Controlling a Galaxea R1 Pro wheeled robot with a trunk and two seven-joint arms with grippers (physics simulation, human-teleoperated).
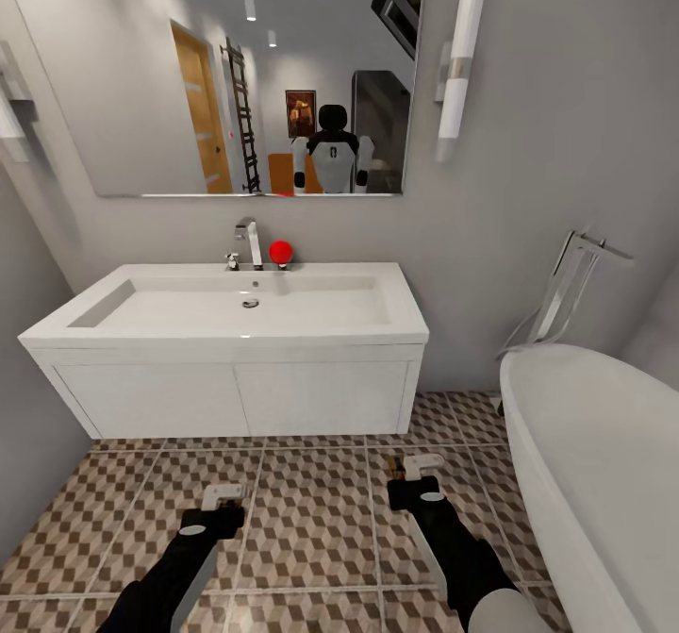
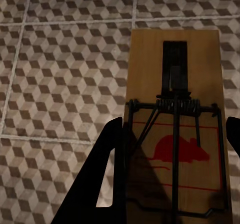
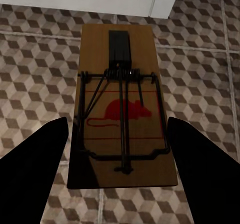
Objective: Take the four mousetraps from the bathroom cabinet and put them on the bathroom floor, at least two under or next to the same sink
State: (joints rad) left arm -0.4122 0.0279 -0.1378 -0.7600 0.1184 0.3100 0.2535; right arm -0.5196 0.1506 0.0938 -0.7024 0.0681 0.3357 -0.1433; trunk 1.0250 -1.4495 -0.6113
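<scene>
I face the white sink [image 1: 311,336] on its wall-hung vanity. Both arms reach low over the cube-patterned bathroom floor [image 1: 311,510] in front of it. My left gripper [image 1: 224,499] [image 2: 175,124] is shut on a brown wooden mousetrap [image 2: 175,134] with a red mouse mark, its fingers [image 2: 112,174] pressed to the board's sides. My right gripper [image 1: 415,469] [image 3: 117,121] is shut on a second mousetrap [image 3: 122,108], whose brown edge [image 1: 390,465] peeks out beside the fingers. Both traps hang above the tiles. The cabinet is in view.
A white bathtub [image 1: 604,463] with a chrome floor tap [image 1: 571,284] fills the right side, close to my right arm. A grey wall [image 1: 28,444] closes the left. A chrome tap [image 1: 253,241] and a red ball [image 1: 280,252] stand on the sink; a mirror [image 1: 141,95] hangs above.
</scene>
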